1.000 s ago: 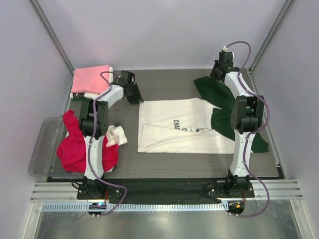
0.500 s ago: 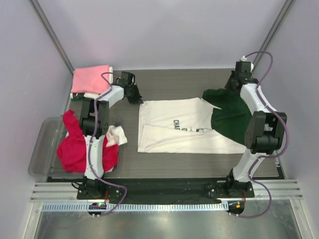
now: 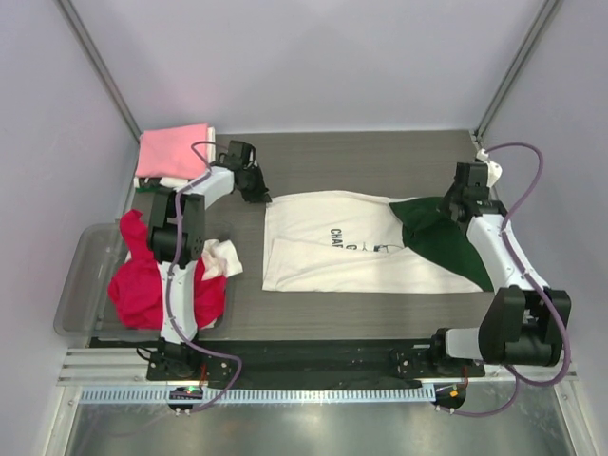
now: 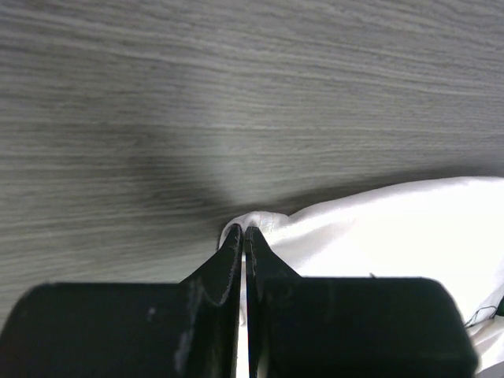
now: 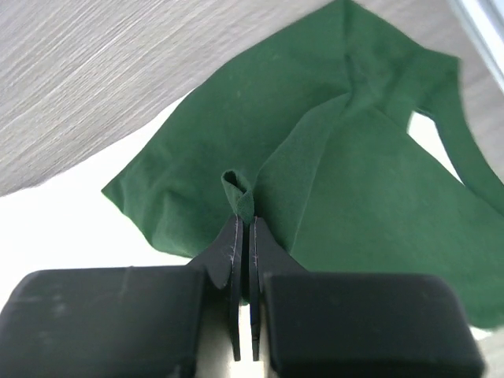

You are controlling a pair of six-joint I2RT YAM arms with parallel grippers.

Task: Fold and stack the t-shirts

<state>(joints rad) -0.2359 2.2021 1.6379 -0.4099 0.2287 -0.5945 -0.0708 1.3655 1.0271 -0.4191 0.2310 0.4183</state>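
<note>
A cream-white t-shirt [image 3: 323, 242] with black print lies flat in the middle of the table. My left gripper [image 3: 258, 195] is shut on its far left corner; the left wrist view shows the white cloth [image 4: 370, 236] pinched at the tips of the left gripper [image 4: 244, 232]. The same t-shirt's dark green part lies at the right. My right gripper [image 3: 454, 211] is shut on a fold of it, seen as green cloth [image 5: 362, 165] bunched at the tips of the right gripper [image 5: 246, 220]. At the left lie a red-magenta t-shirt [image 3: 142, 280] and, far left, a folded pale pink t-shirt [image 3: 173, 150].
A clear plastic bin [image 3: 81, 285] sits at the left table edge under the red-magenta shirt. A small white cloth [image 3: 223, 258] lies beside the left arm. Metal frame posts [image 3: 513, 66] stand at the far corners; a rail [image 3: 313, 366] runs along the near edge.
My left gripper has shut on the white shirt's corner. My right arm has swung from the far right toward the near right, dragging the shirt's green part with it.
</note>
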